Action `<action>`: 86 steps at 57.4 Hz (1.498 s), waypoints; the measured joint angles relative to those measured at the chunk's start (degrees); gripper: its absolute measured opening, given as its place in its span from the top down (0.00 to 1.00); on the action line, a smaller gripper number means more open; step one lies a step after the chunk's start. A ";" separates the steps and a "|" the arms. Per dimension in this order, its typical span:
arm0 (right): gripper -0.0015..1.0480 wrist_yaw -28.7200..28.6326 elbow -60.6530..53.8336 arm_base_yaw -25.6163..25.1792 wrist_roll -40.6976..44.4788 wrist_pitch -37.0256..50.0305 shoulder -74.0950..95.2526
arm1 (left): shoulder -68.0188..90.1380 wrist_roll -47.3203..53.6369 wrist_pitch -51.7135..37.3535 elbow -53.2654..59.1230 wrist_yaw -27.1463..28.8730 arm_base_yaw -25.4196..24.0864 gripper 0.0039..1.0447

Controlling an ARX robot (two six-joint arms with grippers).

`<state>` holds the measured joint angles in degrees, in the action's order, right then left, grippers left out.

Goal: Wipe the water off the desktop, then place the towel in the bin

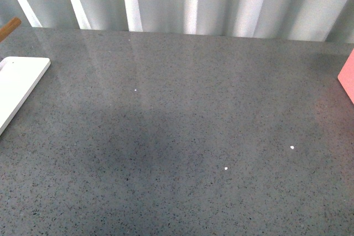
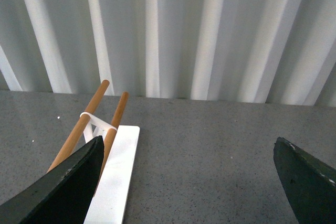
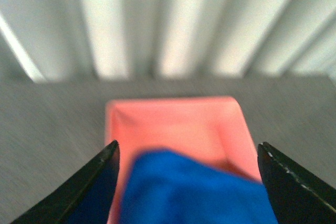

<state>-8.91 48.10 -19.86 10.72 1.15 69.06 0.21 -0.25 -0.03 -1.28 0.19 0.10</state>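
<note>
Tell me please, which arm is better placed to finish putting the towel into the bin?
The right. Its open gripper is above the pink bin, with the blue towel between its fingers. The left gripper is open beside a white board, nowhere near the towel.

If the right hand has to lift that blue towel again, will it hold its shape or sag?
Probably sag: the towel lies in soft rounded folds between the right hand's fingers, so it looks floppy. Its fuzzy surface should grip rather than slip. It seems light, though possibly damp. The right hand is open around it; the view is blurred.
</note>
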 joint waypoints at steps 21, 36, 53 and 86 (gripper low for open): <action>0.94 -1.81 -29.59 8.90 -9.44 32.35 -16.24 | -0.09 0.00 0.00 0.00 -0.20 0.00 0.06; 0.97 1.55 -36.96 12.87 -9.60 32.57 -23.98 | -0.09 0.00 0.00 0.00 -0.17 0.00 0.06; 0.97 7.82 -42.58 19.43 -9.57 28.83 -33.07 | -0.09 0.00 0.00 0.00 -0.17 0.00 0.06; 0.97 8.46 -46.86 19.69 -9.70 20.24 -47.67 | -0.09 0.00 0.00 0.00 -0.17 0.00 0.06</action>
<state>-0.45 1.23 -0.16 1.02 21.39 21.39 0.12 -0.25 -0.03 -1.28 0.01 0.10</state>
